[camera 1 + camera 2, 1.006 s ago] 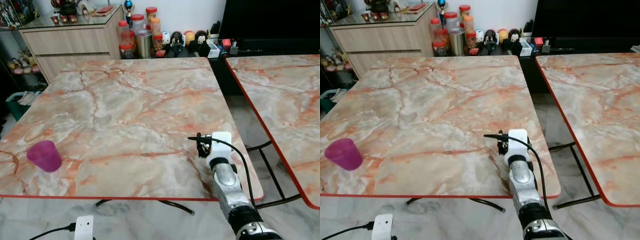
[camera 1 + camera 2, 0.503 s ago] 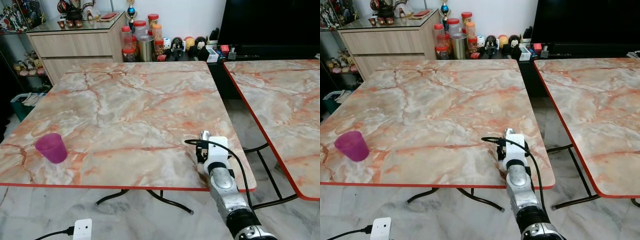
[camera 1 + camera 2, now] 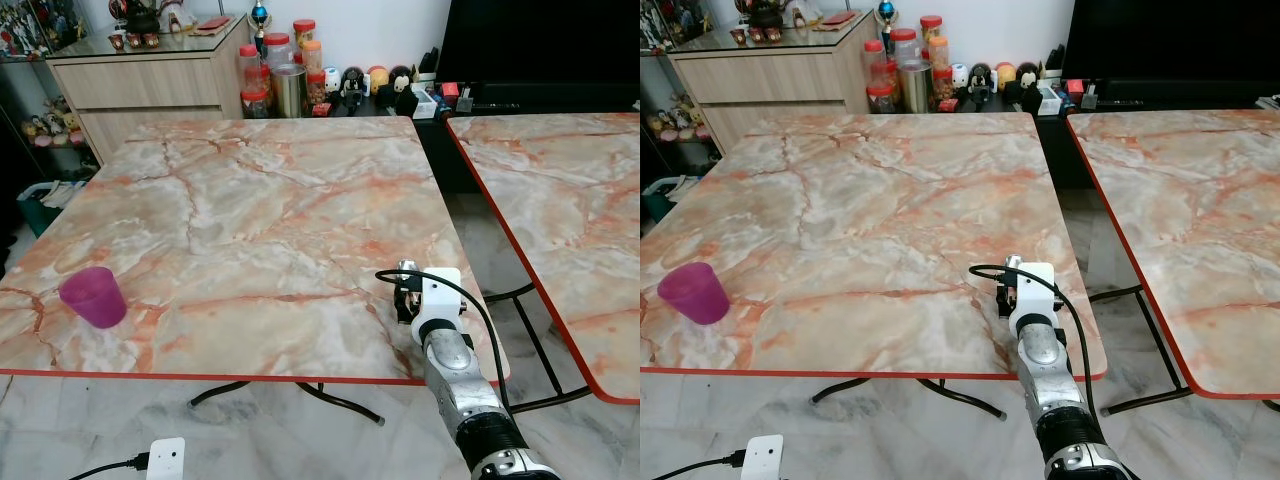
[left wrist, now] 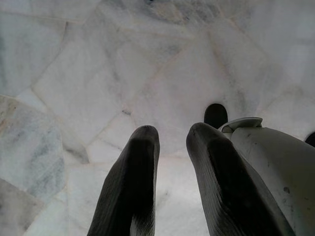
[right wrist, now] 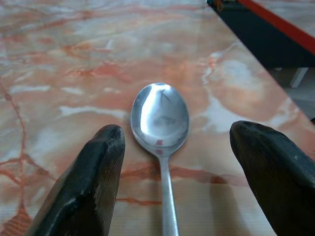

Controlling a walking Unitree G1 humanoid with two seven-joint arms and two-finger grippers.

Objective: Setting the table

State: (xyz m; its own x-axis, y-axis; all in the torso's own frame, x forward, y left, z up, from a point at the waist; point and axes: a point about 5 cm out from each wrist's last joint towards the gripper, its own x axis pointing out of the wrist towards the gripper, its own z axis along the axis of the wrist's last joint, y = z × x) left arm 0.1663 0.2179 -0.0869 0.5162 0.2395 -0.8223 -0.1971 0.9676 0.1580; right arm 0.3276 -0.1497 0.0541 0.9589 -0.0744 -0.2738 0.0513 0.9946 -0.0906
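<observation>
A silver spoon [image 5: 159, 115] lies flat on the marble table [image 3: 260, 200], near its front right corner, with the bowl pointing away from the wrist. My right gripper [image 5: 177, 129] is open and low over the table, one black finger [image 5: 93, 182] on each side of the spoon and clear of it. From the head, the spoon's bowl [image 3: 405, 267] peeks out just beyond the right gripper [image 3: 408, 288]. A purple cup [image 3: 92, 296] stands upright near the front left edge. My left gripper [image 4: 172, 130] hangs idle over the pale floor, open.
A second marble table [image 3: 560, 190] stands to the right, with a floor gap between the two. Behind are a wooden sideboard [image 3: 140, 85], jars [image 3: 275, 75] and figurines, and a dark screen [image 3: 540, 40]. The white top of my left gripper shows over the floor.
The head views have shifted a little as the camera moved. My right gripper stays over the table's front right part, and the purple cup has not moved.
</observation>
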